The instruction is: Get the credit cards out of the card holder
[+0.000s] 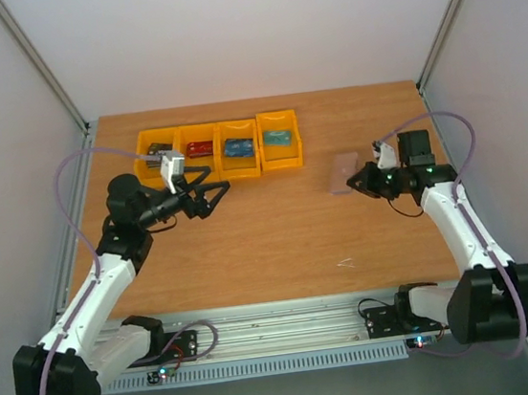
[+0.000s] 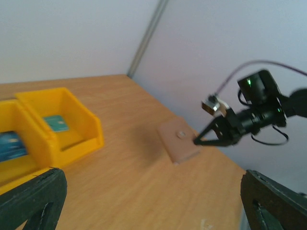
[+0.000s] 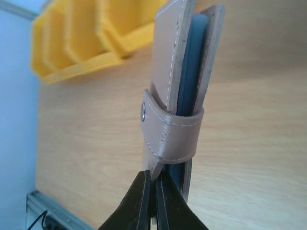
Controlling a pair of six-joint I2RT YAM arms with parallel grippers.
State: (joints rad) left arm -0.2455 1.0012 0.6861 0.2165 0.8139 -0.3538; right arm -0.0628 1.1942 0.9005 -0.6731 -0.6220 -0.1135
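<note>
The card holder (image 1: 343,171) is folded shut and is held up above the right part of the table, pinkish-tan outside with a snap strap around it. In the right wrist view the card holder (image 3: 180,72) shows a blue-grey lining between its two leaves. My right gripper (image 3: 154,175) is shut on the near edge of one leaf, just below the strap. From the left wrist view the right gripper (image 2: 195,142) touches the holder (image 2: 178,140) at its right edge. No credit cards show. My left gripper (image 1: 218,196) hangs open over the table in front of the bins, its jaws holding nothing.
A row of orange bins (image 1: 220,150) stands at the back left, each holding a small flat item; the bins (image 2: 62,124) sit left of the holder. A small white scrap (image 1: 346,263) lies near the front edge. White walls enclose the table.
</note>
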